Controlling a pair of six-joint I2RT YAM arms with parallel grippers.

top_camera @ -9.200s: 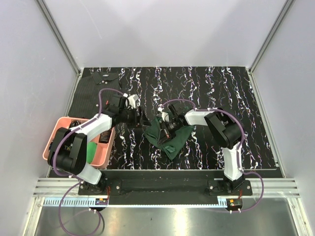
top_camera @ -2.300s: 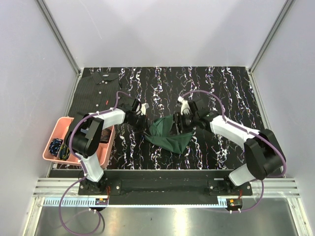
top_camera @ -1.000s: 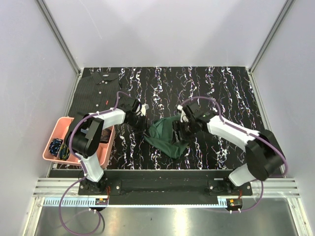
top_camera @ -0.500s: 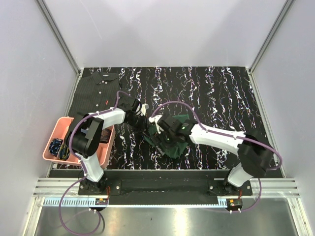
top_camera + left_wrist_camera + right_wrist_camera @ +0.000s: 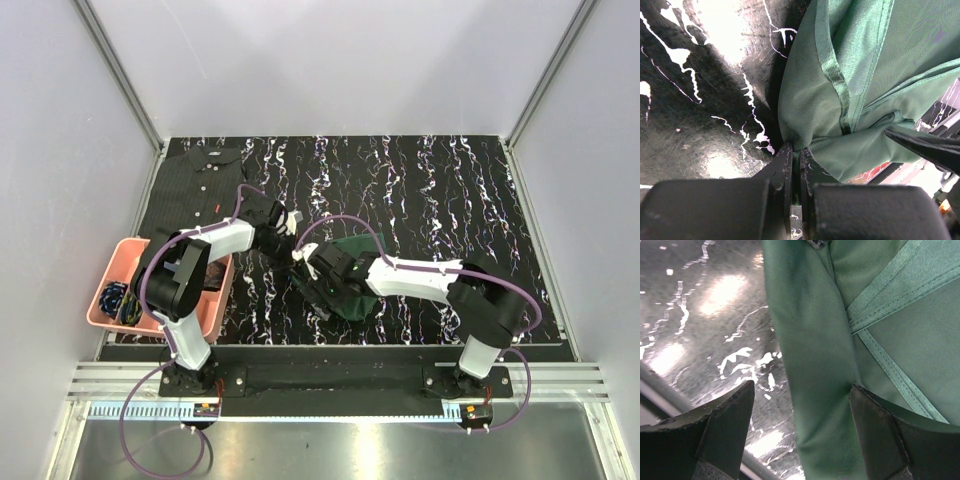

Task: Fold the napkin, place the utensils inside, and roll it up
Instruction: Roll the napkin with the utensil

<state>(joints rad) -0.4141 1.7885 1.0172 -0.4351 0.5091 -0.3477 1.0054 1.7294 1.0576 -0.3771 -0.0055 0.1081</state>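
The dark green napkin (image 5: pixel 352 268) lies bunched and partly folded at the middle of the table. My left gripper (image 5: pixel 295 256) is shut on the napkin's left corner (image 5: pixel 796 145), and the cloth (image 5: pixel 865 75) spreads away from its tips. My right gripper (image 5: pixel 318 284) hangs open over the napkin's near-left edge. A thick fold of the napkin (image 5: pixel 815 370) runs between its fingers (image 5: pixel 727 427), with the cloth's hems off to the right. The tip of one right finger (image 5: pixel 927 145) shows in the left wrist view. I cannot make out the utensils in any view.
A pink basket (image 5: pixel 128 243) holding a few dark items stands at the left edge beside the left arm. A dark pinstriped shirt (image 5: pixel 200 168) lies at the back left corner. The black marbled mat (image 5: pixel 450 190) covers the table.
My right arm has swung left across the napkin to its near-left edge and its jaws have spread wider. The left gripper has stayed put, still shut on the corner.
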